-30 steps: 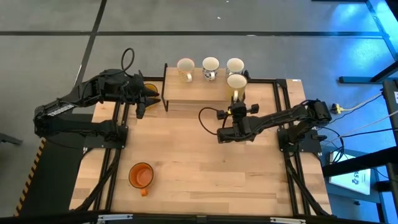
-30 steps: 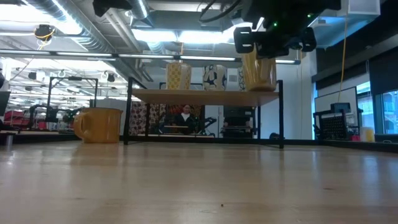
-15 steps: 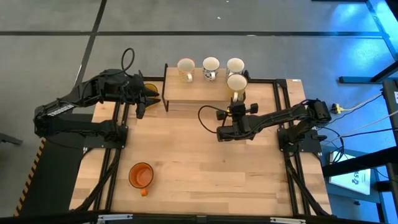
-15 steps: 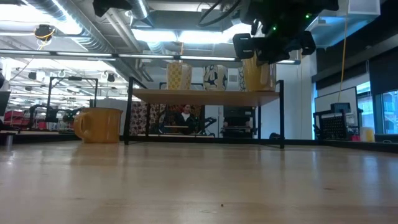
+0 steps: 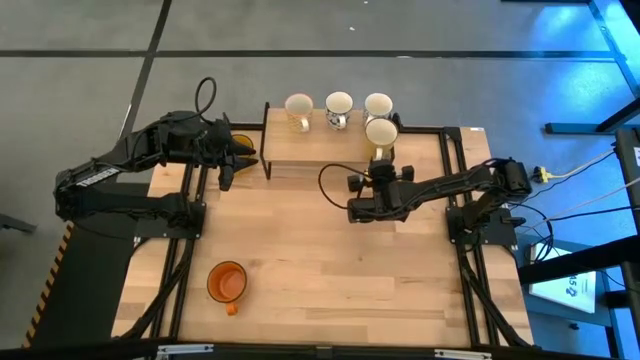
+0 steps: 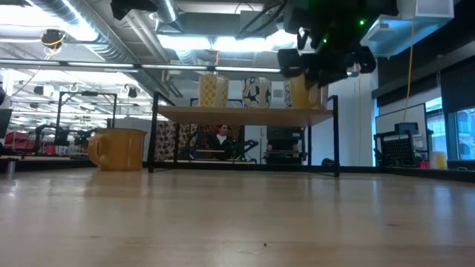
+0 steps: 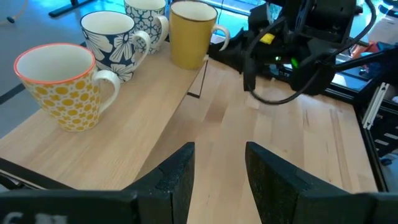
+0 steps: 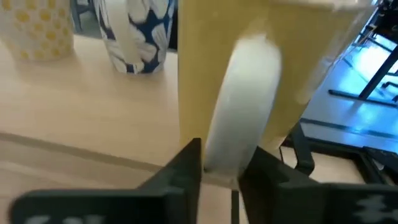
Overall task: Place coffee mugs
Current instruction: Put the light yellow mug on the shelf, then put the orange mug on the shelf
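Four mugs on rack: dotted, floral, yellow.

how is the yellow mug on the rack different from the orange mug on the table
The yellow mug stands on the raised wooden rack beside three patterned mugs; the orange mug sits alone, low on the table, near the front. The right gripper is at the yellow mug's handle; no gripper is near the orange mug. Both are upright, handled and plain-coloured.

two dark jointed arms, looping black cables
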You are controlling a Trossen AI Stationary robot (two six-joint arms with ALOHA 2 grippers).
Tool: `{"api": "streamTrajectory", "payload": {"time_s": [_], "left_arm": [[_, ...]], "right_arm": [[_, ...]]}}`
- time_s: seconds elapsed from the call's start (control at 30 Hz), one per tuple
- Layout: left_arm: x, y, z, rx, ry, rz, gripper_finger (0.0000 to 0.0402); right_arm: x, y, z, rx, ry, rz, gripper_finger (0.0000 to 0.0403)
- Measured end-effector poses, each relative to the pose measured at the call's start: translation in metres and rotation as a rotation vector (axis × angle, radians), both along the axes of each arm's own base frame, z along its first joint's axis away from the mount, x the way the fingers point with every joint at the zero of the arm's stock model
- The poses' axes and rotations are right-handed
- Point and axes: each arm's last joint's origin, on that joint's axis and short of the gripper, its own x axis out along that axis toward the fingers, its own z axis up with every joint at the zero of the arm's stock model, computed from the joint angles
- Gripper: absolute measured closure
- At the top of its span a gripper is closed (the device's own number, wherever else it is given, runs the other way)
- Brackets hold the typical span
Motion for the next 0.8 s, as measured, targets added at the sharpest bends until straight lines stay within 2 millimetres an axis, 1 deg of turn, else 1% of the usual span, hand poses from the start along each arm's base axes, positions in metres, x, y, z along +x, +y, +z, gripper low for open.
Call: {"api": "streamTrajectory", "payload": {"time_s": [0.23, 0.37, 0.47, 0.6, 0.8], "left_arm": [[0.0, 0.0, 0.0, 0.0, 0.0, 0.0, 0.0265], [0.0, 0.0, 0.0, 0.0, 0.0, 0.0, 0.0265], [0.0, 0.0, 0.0, 0.0, 0.0, 0.0, 0.0265], [0.0, 0.0, 0.0, 0.0, 0.0, 0.0, 0.0265], [0.0, 0.0, 0.0, 0.001, 0.001, 0.002, 0.0265]], "right_arm": [[0.0, 0.001, -0.001, 0.045, 0.009, 0.007, 0.0212], [-0.003, 0.002, 0.002, 0.152, 0.001, 0.022, 0.0173], [-0.006, 0.003, 0.009, 0.241, -0.014, 0.036, 0.0164], [-0.012, 0.004, 0.025, 0.34, -0.05, 0.057, 0.0162], [-0.024, 0.009, 0.045, 0.405, -0.02, 0.079, 0.0162]]}}
